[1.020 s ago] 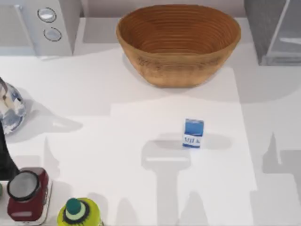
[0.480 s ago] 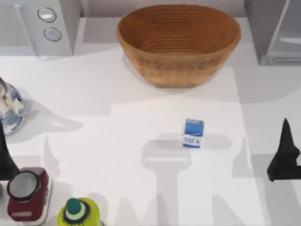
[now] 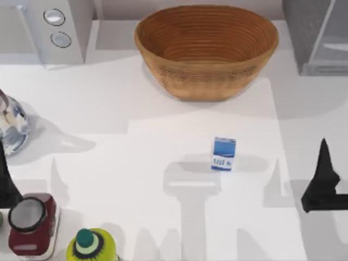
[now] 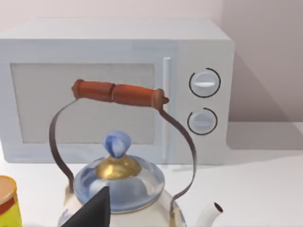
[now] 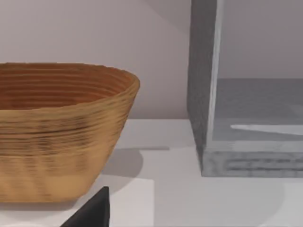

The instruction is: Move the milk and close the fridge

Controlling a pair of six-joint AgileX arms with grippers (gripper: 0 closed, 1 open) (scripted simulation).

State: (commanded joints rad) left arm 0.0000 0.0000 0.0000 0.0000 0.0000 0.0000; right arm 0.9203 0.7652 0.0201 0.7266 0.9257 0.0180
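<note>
Jaw state on my right gripper (image 3: 324, 163) cannot be determined; the milk (image 3: 223, 154), upright mid-table, looks light, rigid, easily tipped, so I would grasp its flat sides.

Dark grey boxy fridge (image 3: 318, 35) cut off by the top view's upper right corner, black right gripper (image 3: 322, 182) clipped at the right edge, finger spacing unclear, blue-and-white kettle (image 3: 12, 128) cropped at the left edge, small blue lettering on the milk carton (image 3: 223, 154) too small to make out.
</note>
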